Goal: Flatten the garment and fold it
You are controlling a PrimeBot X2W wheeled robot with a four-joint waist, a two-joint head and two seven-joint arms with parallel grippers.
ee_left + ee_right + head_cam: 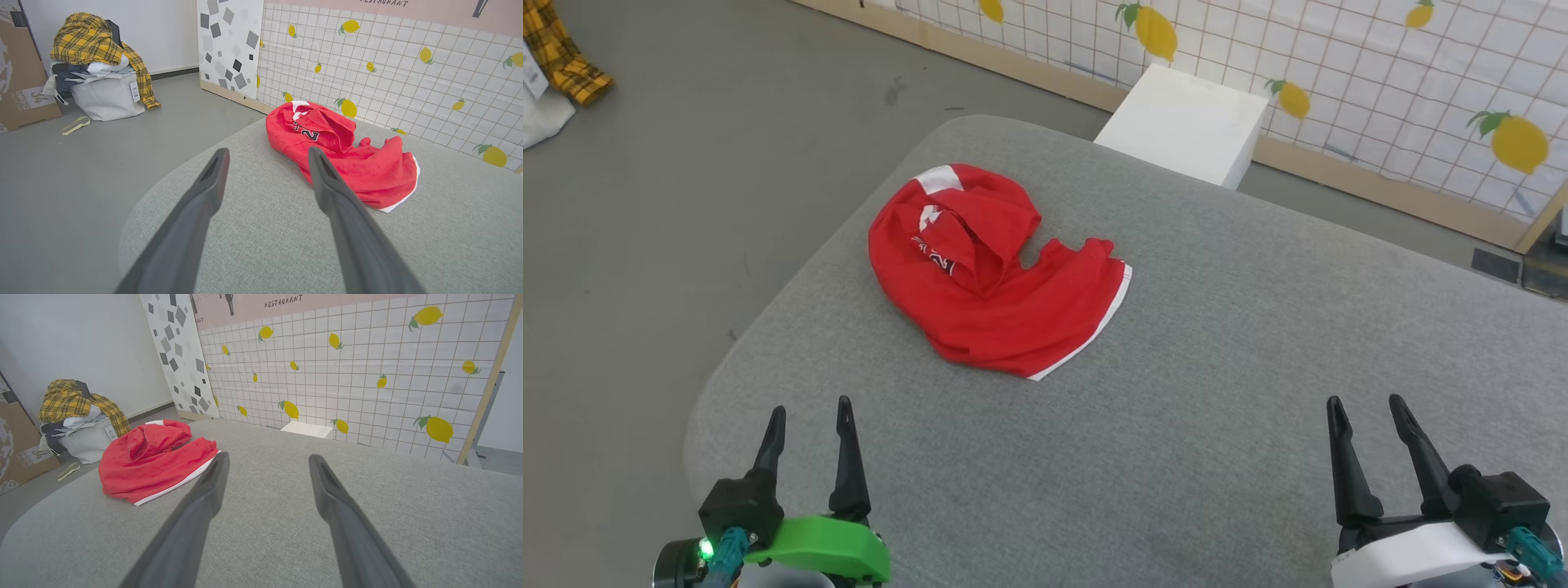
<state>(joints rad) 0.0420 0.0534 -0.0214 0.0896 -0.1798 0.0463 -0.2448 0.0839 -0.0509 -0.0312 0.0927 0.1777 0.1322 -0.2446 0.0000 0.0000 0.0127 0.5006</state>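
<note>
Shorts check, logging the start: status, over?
Left end effector, right end effector open, empty. Shorts crumpled on table, untouched. Nothing in the way.

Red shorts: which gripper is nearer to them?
Left. The left gripper is open short of the red shorts; the right gripper, also open, sits far off to their right.

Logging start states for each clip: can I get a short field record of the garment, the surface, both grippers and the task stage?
garment: red shorts, crumpled in a heap, white hem trim showing, lettering partly hidden in folds
surface: grey padded table, garment towards its far left
left gripper: open, empty, apart from the garment
right gripper: open, empty, farther from the garment
background: white box beyond the table; plaid clothing on the floor
task stage: not flattened, not folded
</note>
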